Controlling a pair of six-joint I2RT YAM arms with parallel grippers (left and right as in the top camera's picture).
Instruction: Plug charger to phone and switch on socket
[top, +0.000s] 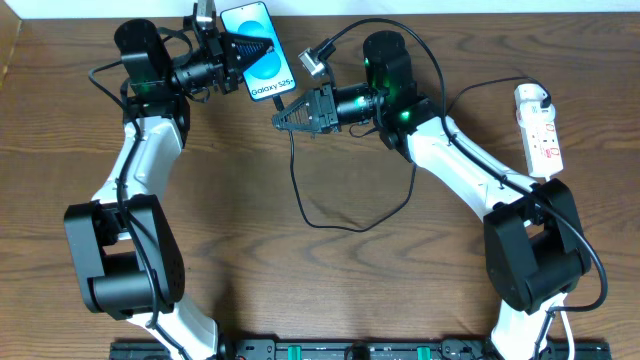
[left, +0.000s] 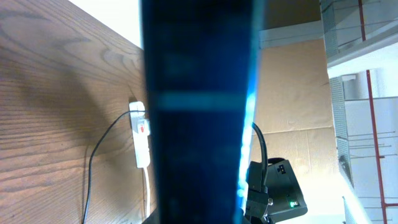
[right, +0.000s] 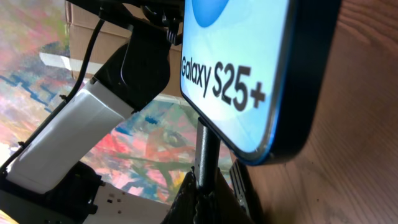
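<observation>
Two grips active | left claw (top: 240, 48) is clamping phone (top: 262, 55) upper centre, steadying it | I'm aligning charger (top: 300, 190), pinched in right claw (top: 283, 119), toward its port.

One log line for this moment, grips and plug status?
left claw: shut on phone | right claw: shut on charger plug | tip at phone's edge, seating unclear | socket: untouched

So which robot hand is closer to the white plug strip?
Right. The right gripper holds the charger mid-table, well to the left of the power strip. The left gripper holds the phone, even farther left.
</observation>
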